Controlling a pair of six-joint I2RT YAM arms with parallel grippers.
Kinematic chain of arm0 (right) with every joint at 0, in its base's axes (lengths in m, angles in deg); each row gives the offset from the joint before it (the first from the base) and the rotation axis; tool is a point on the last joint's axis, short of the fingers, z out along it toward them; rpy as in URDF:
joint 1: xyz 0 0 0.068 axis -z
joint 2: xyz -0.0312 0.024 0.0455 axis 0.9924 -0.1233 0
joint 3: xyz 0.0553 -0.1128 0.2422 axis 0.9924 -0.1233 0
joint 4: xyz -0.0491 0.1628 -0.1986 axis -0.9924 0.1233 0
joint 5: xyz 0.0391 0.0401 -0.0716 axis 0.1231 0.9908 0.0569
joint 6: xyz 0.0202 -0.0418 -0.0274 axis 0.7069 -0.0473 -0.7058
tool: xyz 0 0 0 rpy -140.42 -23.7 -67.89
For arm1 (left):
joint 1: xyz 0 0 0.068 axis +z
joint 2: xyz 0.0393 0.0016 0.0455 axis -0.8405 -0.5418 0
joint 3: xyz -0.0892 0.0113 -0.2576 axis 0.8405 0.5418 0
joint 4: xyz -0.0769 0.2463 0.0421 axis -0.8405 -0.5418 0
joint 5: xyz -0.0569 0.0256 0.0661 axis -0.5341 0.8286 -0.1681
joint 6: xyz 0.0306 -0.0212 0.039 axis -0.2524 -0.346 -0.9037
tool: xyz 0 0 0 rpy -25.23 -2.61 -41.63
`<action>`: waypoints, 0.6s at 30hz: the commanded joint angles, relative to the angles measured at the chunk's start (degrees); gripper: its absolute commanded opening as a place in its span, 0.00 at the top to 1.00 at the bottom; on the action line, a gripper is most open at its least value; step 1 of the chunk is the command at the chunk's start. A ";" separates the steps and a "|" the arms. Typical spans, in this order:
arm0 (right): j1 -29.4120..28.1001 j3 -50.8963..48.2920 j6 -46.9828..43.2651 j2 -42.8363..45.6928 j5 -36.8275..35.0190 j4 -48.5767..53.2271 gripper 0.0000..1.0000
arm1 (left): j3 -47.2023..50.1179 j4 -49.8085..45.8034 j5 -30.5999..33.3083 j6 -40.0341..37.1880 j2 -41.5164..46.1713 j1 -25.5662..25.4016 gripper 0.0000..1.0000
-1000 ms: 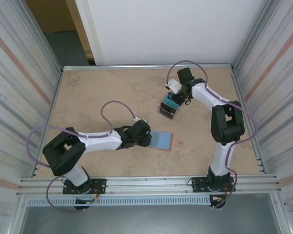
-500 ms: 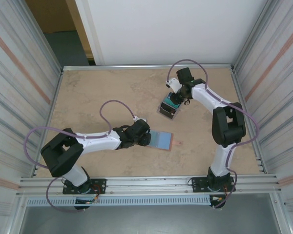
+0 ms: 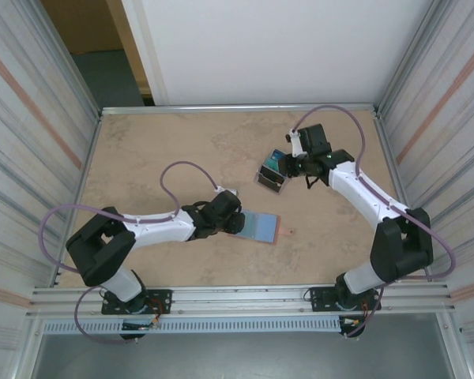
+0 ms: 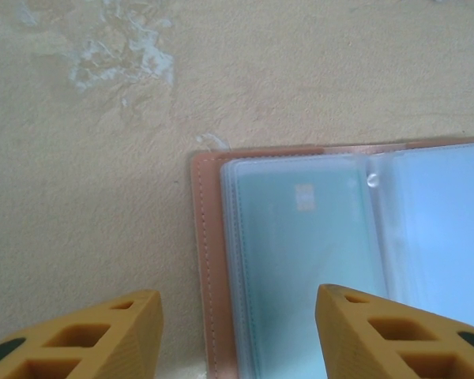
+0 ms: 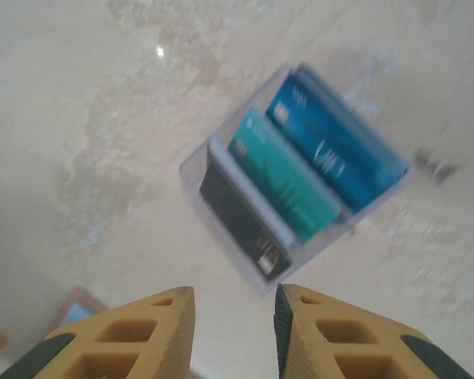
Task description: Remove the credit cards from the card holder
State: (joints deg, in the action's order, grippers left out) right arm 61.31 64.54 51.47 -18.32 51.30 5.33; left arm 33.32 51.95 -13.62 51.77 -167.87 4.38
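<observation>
Pink card holder [image 4: 300, 260] lies spread flat, baring a sleeved credit card [image 4: 292, 237]; left gripper [image 4: 237, 304] straddles its edge, fingers well apart, empty. Right gripper [image 5: 233, 296], slightly parted, empty, hovers near the clear box [image 5: 221, 150].

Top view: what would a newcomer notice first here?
The pink card holder lying open mid-table, blue sleeves up, with the left pincer at its left edge. Further back on the right, a clear box holds three upright cards, the right pincer hovering by it.
</observation>
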 commanded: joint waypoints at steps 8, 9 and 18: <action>-7.16 -11.95 18.10 5.86 -1.34 1.88 0.68 | 3.12 5.83 -5.85 3.25 -1.51 -0.05 0.51; -8.30 -12.76 18.89 5.99 -1.83 1.90 0.69 | 3.46 6.35 -6.30 3.82 -1.70 -0.22 0.52; -16.36 -14.42 22.89 3.67 -6.59 1.66 0.71 | 6.83 13.19 -9.42 9.55 -3.52 -3.36 0.54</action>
State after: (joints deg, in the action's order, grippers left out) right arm 46.23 49.89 71.34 -14.14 47.80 6.11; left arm 38.37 62.35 -20.96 57.82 -169.94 2.21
